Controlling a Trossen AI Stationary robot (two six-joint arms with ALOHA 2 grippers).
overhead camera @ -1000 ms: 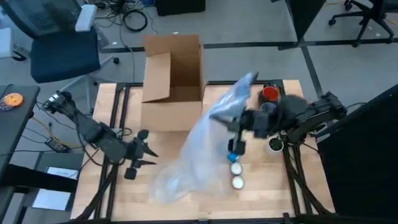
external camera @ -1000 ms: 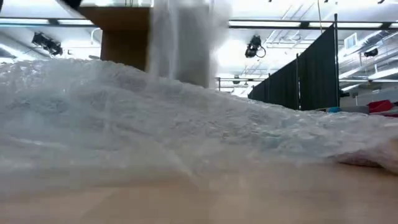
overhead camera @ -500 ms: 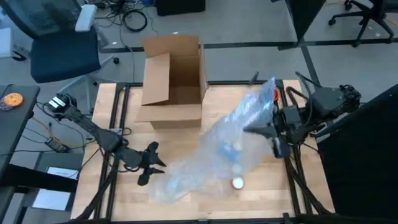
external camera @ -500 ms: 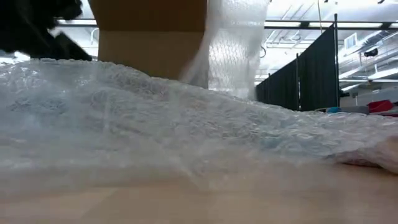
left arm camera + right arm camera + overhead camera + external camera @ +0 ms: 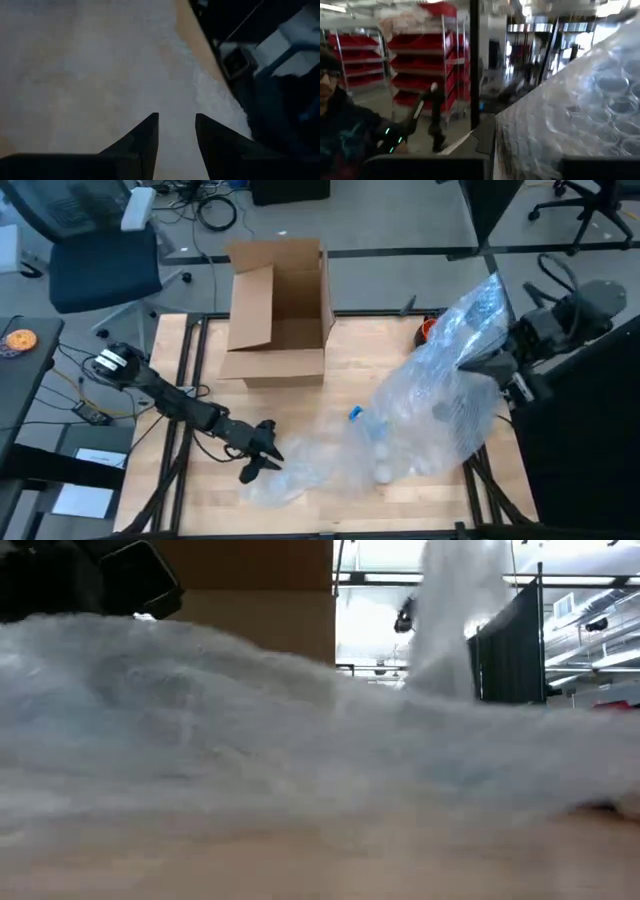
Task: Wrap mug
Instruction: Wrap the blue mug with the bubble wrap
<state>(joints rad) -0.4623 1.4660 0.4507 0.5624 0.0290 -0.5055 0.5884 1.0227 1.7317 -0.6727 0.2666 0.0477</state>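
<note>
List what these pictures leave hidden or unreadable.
- Mugs: in the high view the bubble wrap covers the middle and right of the table; only a red mug peeks out at its edge.
- Right gripper: hidden by the raised wrap in the high view; its fingers show in the right wrist view.
- Low view: wrap fills the middle of the picture, hiding the table behind.
- Box: inside cannot be seen in the low view.
- Left gripper: open over the wrap's edge, holding nothing.

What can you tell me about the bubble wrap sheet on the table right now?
The bubble wrap is a large clear sheet, crumpled, running from the table's front middle up to its right rear corner. The right hand lifts that end off the wood; the front end lies flat beside the left hand. Small white and blue items show through it.
</note>
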